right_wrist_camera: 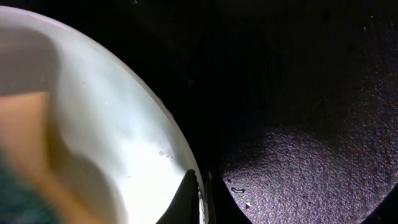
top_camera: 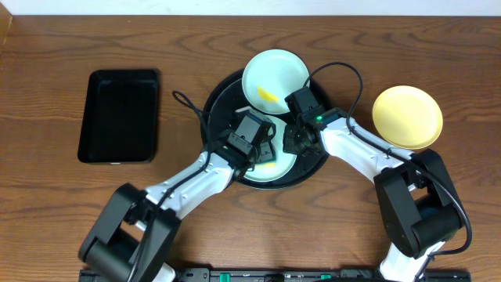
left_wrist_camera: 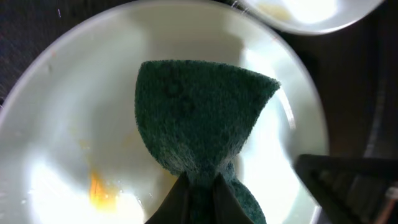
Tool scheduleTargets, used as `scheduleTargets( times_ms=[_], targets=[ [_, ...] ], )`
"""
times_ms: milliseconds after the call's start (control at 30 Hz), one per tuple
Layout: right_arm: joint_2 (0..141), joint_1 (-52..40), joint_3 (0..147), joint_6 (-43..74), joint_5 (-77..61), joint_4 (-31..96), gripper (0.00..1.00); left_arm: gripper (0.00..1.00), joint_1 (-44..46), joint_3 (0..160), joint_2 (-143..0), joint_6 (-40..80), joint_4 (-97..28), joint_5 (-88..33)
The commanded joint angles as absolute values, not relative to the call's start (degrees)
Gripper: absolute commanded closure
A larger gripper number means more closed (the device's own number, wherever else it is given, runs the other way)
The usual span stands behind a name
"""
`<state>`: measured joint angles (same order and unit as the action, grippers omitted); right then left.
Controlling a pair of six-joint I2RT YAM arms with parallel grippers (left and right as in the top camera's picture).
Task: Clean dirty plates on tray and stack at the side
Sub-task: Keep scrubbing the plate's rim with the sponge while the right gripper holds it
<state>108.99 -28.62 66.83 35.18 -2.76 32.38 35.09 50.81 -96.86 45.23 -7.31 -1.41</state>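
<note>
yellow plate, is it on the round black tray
No, the yellow plate sits on the wooden table, apart from the tray.

Lower plate (top_camera: 283, 164): overhead, mostly hidden under left gripper (top_camera: 264, 154) and right gripper (top_camera: 290, 144).
Upper plate (left_wrist_camera: 311, 12): left wrist view, cut by top edge.
Sponge (left_wrist_camera: 199, 118): base hidden inside left gripper.
Patch (right_wrist_camera: 25, 162): right wrist view, lower left, tan-green blur, unidentifiable.

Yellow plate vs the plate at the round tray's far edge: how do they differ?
The yellow plate sits on the table, off the tray; the far plate rests on the tray's rim. Yellow plate looks clean; far plate carries a yellow smear. Both small, round, shallow.
</note>
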Motion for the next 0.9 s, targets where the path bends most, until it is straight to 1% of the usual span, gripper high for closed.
scheduleTargets(
  times_ms=[0,100,167,400,533,700,867],
  targets=[
    [109.8,-28.2,65.8,36.4,1.2,32.2,0.99,0.93,35.1,49.9,-98.9,46.4,-7.3,-2.4],
    [109.8,-28.2,65.8,36.4,1.2,32.0,0.99,0.93,35.1,49.9,-100.0,45.9,-7.9,-2.1],
    [109.8,-28.2,65.8,36.4,1.2,31.9,0.99,0.93,35.1,49.9,-100.0,45.7,-10.1,1.5],
    [109.8,-28.2,65.8,36.4,1.2,32.0,0.99,0.93,35.0,49.9,-100.0,45.7,-22.6,29.3],
    [109.8,-28.2,65.8,36.4,1.2,32.0,0.99,0.93,35.0,50.2,-98.5,44.5,-23.3,37.2],
    [109.8,-28.2,65.8,36.4,1.2,32.1,0.99,0.92,35.1,51.9,-92.8,42.9,-22.7,35.9],
    [109.8,-28.2,65.8,36.4,1.2,32.4,0.99,0.93,35.1,51.9,-87.4,43.0,-19.1,22.5]
  ],
)
